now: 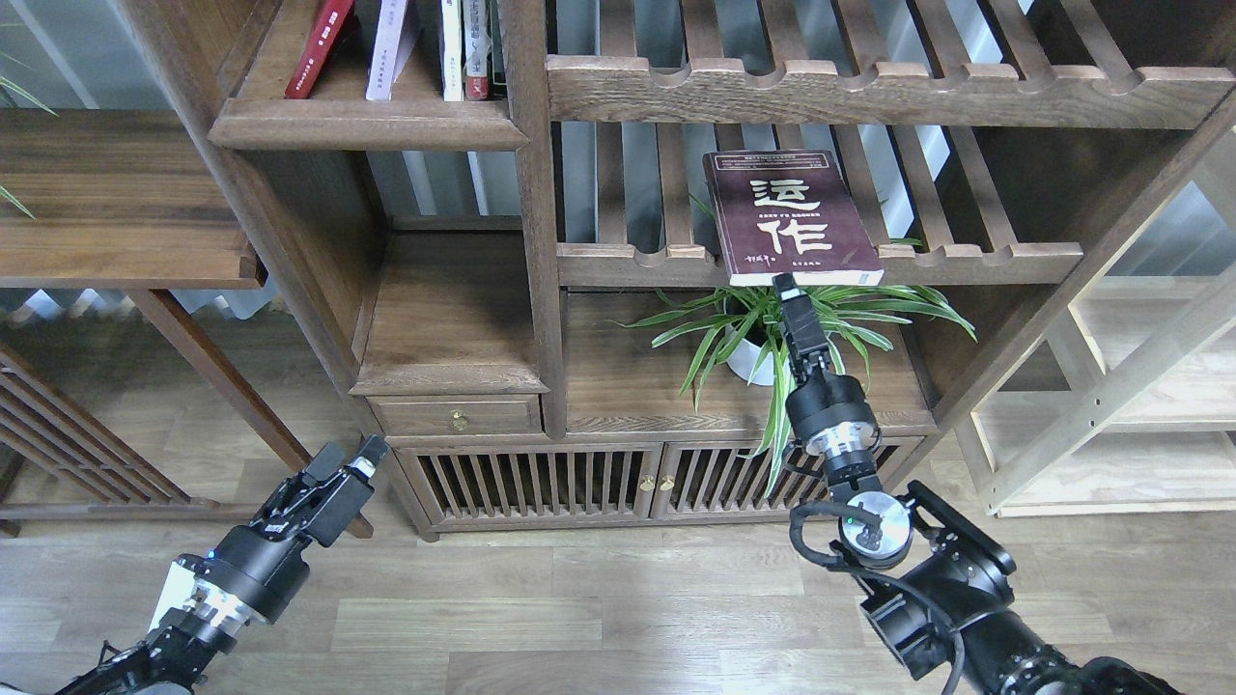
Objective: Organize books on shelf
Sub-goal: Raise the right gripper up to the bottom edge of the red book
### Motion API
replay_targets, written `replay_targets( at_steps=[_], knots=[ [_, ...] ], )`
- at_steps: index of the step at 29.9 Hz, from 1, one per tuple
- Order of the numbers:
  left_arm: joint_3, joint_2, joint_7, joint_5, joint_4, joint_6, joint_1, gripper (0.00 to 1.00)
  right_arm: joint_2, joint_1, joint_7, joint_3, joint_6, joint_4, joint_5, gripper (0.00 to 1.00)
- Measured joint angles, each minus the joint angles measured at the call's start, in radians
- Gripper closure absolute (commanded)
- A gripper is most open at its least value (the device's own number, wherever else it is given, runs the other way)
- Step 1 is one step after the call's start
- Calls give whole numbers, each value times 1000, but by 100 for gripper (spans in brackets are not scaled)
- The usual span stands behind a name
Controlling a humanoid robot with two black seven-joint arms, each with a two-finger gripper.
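A large maroon book [792, 217] with white Chinese characters lies flat on the slatted rack [975, 262], its front edge overhanging the rail. My right gripper [787, 288] points up just under that front edge; it is seen edge-on, so its fingers cannot be told apart. On the shelf [367, 124] at the upper left stand a thin red book [319, 48], leaning, a lavender-white book [391, 48] and a white book [451, 48]. My left gripper [350, 461] hangs low at the left, open and empty, near the cabinet's corner.
A potted spider plant [748, 362] stands under the rack, its leaves around my right wrist. A small drawer [459, 417] and slatted cabinet doors [541, 483] lie below. Pale light-wood shelving [1110, 405] stands at the right, and a dark table [116, 203] at the left.
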Motion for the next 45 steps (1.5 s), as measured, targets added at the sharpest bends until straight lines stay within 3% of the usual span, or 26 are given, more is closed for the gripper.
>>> replay_targets(
  at_steps=[45],
  knots=[
    [-112,31,0,-24,-8,0,127,1,0,158,-2,-3,-66,-184,58,0]
  ],
)
